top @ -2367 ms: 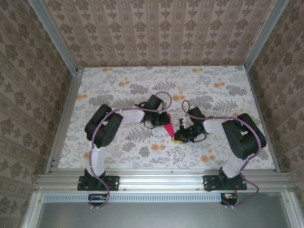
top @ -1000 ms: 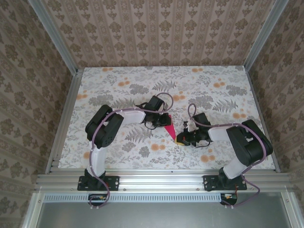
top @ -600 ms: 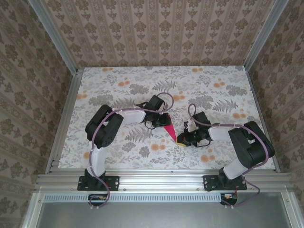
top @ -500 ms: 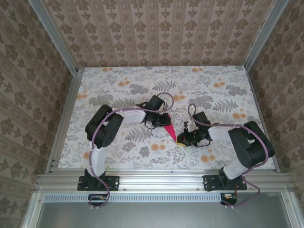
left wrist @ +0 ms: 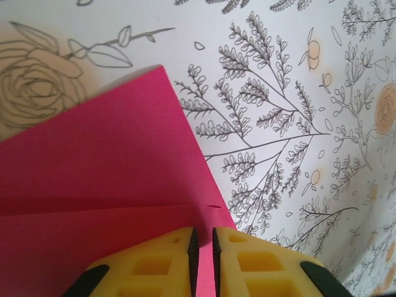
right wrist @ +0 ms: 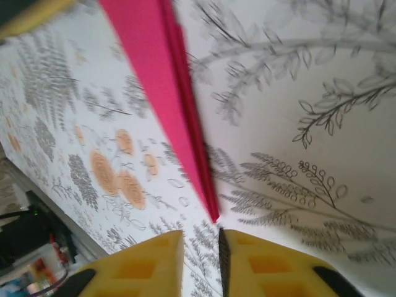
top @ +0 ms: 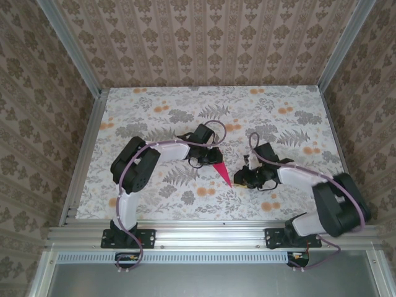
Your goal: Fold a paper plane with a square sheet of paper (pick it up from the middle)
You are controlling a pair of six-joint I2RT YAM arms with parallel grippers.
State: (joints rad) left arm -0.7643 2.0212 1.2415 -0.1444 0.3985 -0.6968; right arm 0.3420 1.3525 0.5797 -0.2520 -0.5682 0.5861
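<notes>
Landmark: the near rail point(top: 210, 230) at the front of the rig; every place below is told from it
Left gripper point(left wrist: 202, 238): beyond the rail, a little left of its middle; slightly open over the wide end of the paper plane point(top: 222, 174), my yellow fingers point(left wrist: 154, 266) almost meeting with only the pink sheet in the slit between them
Wide end point(left wrist: 93, 173): the part farthest from the rail; two layers show here, one edge point(left wrist: 124, 207) lying across the other, flat and smooth
Paper plane: beyond the rail's middle, slanting from my left gripper towards the rail and to the right, low over the flowered tabletop point(top: 154, 117); whether its body rests on the cloth I cannot tell
How it will handle, as I judge: next to no weight, limp across its width, stiffer along the folds; it may slip between smooth pads, dent under a hard squeeze and tear if my two arms pull apart
Point point(right wrist: 213, 216): the end nearest the rail, sharp, several layers thick, free
Right gripper point(right wrist: 201, 234): right of the rail's middle, just past the point; jaws a little apart, gripping nothing, the point ending just short of the gap
Where to take hold, as I judge: on the centre fold at mid-length, across all layers, lightly; not at the fragile point
</notes>
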